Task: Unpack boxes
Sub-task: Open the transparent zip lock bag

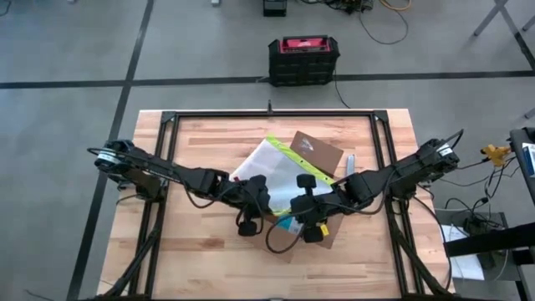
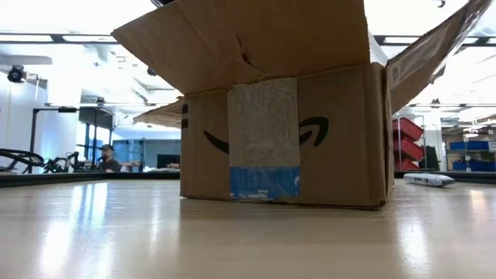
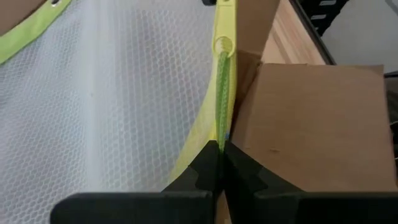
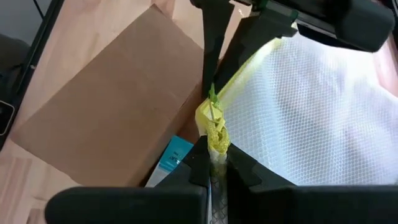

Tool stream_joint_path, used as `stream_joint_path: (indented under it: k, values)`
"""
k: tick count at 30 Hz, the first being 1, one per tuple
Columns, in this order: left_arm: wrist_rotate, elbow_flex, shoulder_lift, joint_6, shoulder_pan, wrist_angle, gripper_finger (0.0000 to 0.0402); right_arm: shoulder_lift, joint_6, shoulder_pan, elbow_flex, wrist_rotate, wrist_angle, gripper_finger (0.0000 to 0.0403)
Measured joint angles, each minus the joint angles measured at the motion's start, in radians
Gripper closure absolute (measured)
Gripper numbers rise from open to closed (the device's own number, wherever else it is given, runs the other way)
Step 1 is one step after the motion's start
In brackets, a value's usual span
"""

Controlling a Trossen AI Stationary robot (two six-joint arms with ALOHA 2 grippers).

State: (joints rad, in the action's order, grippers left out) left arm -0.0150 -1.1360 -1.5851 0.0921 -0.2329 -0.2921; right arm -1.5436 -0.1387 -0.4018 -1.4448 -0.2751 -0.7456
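two grippers, left (image 3: 219,163) and right (image 4: 214,163), pinch shut on a clear, yellow-edged mesh pouch (image 1: 269,167) above the open brown cardboard box (image 2: 284,133); opposing pulls could tear its zipper edge.

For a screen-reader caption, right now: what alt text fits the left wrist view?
The left claw, shut, pinches the yellow edge of a clear honeycomb-textured pouch that fills most of the view. Beside it an open flap of the brown cardboard box shows, with wooden table beyond.
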Motion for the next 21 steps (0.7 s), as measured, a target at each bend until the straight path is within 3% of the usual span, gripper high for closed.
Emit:
stream_joint_path:
  k: [15,21]
  values:
    - [-0.146,-0.004,0.095,-0.060,0.003,-0.053,0.0401,0.022,0.024,-0.026,-0.005,-0.055,-0.027,0.0403]
    - [-0.151,0.012,0.101,-0.026,0.005,-0.043,0.0401,0.047,0.034,-0.029,-0.005,-0.080,-0.029,0.0403]
